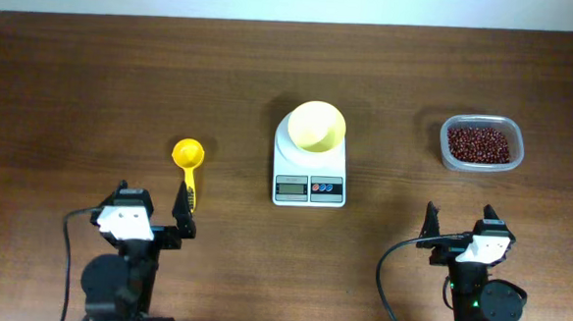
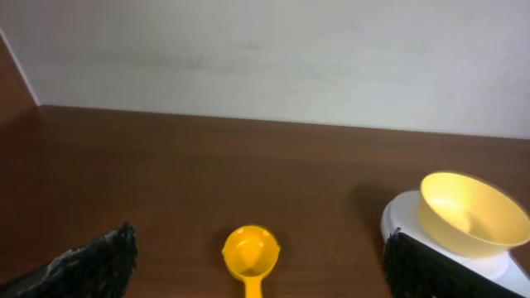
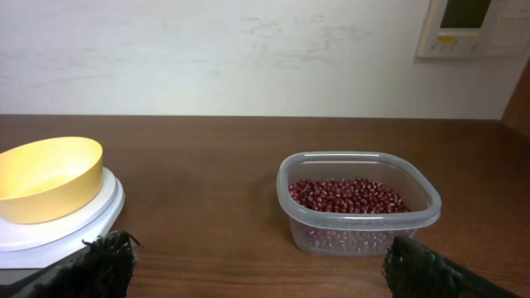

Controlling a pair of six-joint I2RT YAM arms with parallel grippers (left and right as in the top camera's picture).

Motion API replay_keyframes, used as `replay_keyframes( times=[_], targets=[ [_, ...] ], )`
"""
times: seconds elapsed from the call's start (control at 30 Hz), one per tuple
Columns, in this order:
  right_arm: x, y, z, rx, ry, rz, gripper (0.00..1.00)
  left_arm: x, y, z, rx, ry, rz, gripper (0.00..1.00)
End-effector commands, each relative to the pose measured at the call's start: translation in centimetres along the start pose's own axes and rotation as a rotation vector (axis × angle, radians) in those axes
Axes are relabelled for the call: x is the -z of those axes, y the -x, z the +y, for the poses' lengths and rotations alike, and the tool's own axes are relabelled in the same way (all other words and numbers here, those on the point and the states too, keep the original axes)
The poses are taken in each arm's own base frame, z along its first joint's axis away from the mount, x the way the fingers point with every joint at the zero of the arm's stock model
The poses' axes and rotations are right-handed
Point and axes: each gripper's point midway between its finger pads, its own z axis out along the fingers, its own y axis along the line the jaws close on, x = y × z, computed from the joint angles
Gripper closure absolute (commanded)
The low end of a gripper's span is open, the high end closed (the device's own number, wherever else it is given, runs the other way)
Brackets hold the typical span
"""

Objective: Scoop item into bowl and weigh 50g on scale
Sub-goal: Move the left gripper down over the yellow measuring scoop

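left arm (image 1: pixel 115 274) folded low at near counter (image 1: pixel 74 90) edge | left end effector (image 1: pixel 151 205) level, facing forward, 2 fingers spread wide, holding nothing | right arm (image 1: pixel 483 301) folded likewise | right end effector (image 1: pixel 459 221) level, facing forward, 2 fingers spread wide, holding nothing | arms well apart

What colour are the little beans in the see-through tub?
Dark reddish-brown. The beans show best in the right wrist view.

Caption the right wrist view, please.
Clear tub of reddish beans ahead; yellow bowl on the white scale at left.
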Motion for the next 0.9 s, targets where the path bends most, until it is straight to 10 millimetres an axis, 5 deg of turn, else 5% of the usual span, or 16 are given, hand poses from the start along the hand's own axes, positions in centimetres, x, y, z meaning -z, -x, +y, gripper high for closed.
replay_keyframes(
  times=[0.0, 0.2, 0.37, 0.6, 0.87],
  targets=[
    [0.0, -0.1, 0.0, -0.001, -0.003, 0.0, 0.01, -1.0, 3.0, 0.9, -0.058, 0.058, 0.066, 0.01],
    [0.0, -0.1, 0.0, -0.001, -0.003, 0.0, 0.01, -4.9, 4.0, 2.0, -0.066, 0.116, 0.361, 0.01],
    [0.0, -0.1, 0.0, -0.001, -0.003, 0.0, 0.01, -9.7, 2.1, 2.2, -0.071, 0.114, 0.694, 0.01],
    [0.0, -0.1, 0.0, -0.001, -0.003, 0.0, 0.01, -15.7, -4.0, 2.5, -0.106, 0.086, 1.034, 0.01],
    [0.0, -0.1, 0.0, -0.001, -0.003, 0.0, 0.01, -19.2, -9.8, 3.3, -0.112, 0.097, 1.119, 0.01]
  ],
)
